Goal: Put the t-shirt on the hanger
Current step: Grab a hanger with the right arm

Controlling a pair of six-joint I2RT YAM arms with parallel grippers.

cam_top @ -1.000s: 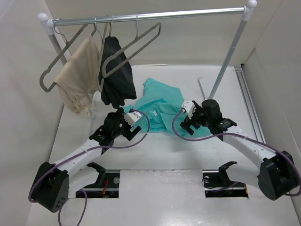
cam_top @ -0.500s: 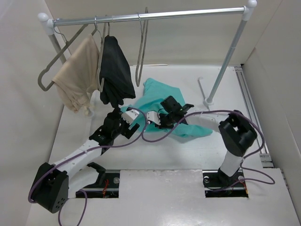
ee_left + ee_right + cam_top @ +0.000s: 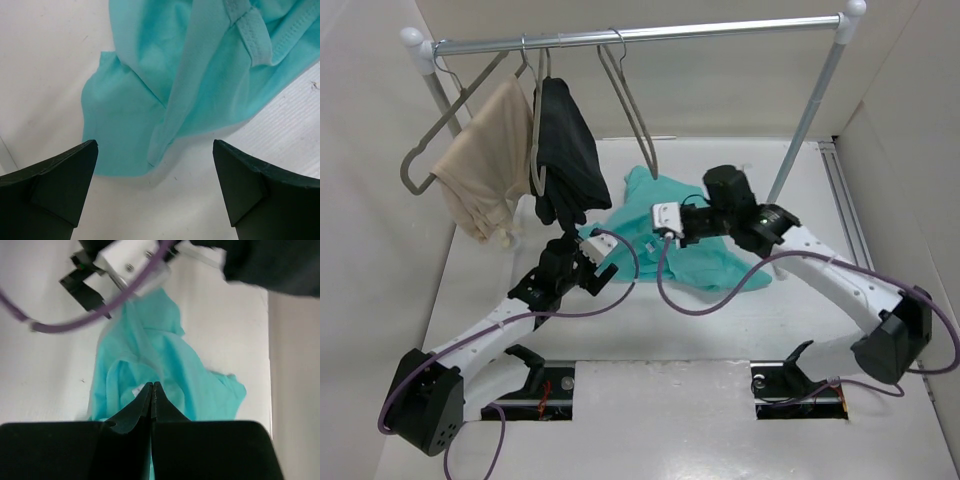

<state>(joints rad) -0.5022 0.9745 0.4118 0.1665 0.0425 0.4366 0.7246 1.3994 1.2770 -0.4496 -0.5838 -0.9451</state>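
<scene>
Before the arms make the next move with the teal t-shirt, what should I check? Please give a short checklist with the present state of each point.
1. Left claw open: ok. Its jaws stand wide apart and hold nothing.
2. Left claw lined up over the t-shirt: ok. The cloth's edge lies below it.
3. Right claw gripping cloth: cannot tell. Its jaws are shut, and the t-shirt shows behind the tips.
4. Hanger bare and hooked on the rail: ok.
5. T-shirt on the hanger: not ok. It lies crumpled on the table.
</scene>
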